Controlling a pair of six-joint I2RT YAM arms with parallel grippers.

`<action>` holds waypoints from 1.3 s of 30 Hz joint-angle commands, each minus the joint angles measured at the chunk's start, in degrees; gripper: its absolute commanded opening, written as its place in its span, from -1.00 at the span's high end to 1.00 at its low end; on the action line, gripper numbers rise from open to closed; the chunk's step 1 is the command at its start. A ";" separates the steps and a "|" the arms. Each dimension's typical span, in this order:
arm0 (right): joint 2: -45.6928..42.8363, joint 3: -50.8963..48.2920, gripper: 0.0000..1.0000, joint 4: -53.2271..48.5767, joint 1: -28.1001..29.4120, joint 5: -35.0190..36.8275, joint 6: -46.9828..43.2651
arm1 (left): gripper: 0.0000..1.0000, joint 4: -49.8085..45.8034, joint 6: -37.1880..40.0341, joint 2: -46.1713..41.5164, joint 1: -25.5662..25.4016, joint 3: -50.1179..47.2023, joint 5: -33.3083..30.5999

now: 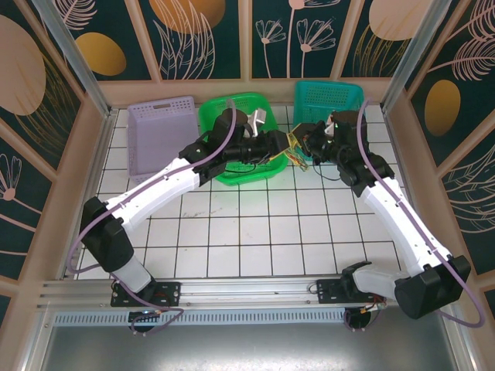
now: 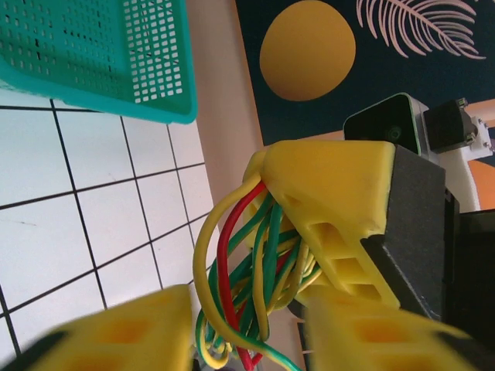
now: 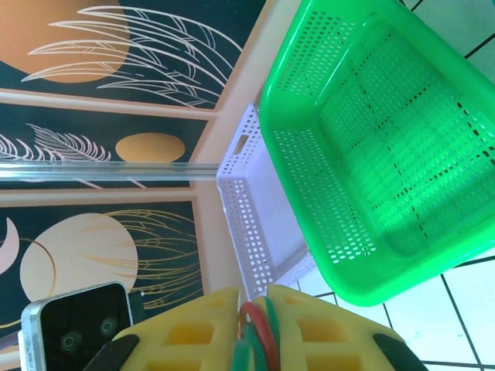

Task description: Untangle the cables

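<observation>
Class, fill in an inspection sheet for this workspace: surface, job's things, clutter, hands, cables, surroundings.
Surface: white tiled table, dark grid lines.
Job's things: coloured cables, red, green and yellow, bunched between the two hands.
Clutter: lilac basket, green basket and teal basket along the far edge.
Hands: right hand shut on the coloured cables; left hand has a finger on either side of the bundle, grip unclear.
Cables: purple arm cables run along both arms.
Surroundings: dark wall panels with leaf prints.
</observation>
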 commanded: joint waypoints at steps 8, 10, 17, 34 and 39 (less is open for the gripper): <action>2.99 8.35 1.00 -6.13 -3.83 -1.44 -13.14 | 1.00 -26.24 27.72 6.09 -0.17 12.87 0.78; 3.59 8.53 1.00 -5.67 -3.70 -3.01 -13.37 | 0.98 -26.74 29.19 6.03 -0.24 13.06 0.54; -0.16 -5.15 1.00 13.11 -4.00 -5.63 5.46 | -0.76 16.62 4.51 -9.78 -0.21 -13.85 -2.77; 0.16 -6.06 1.00 9.69 -1.65 -3.70 24.34 | -0.78 28.95 4.83 -3.43 -0.81 -15.43 3.72; -0.40 -6.71 1.00 10.47 -1.50 -3.71 27.45 | -0.59 23.09 9.34 -0.34 -2.13 -11.84 4.47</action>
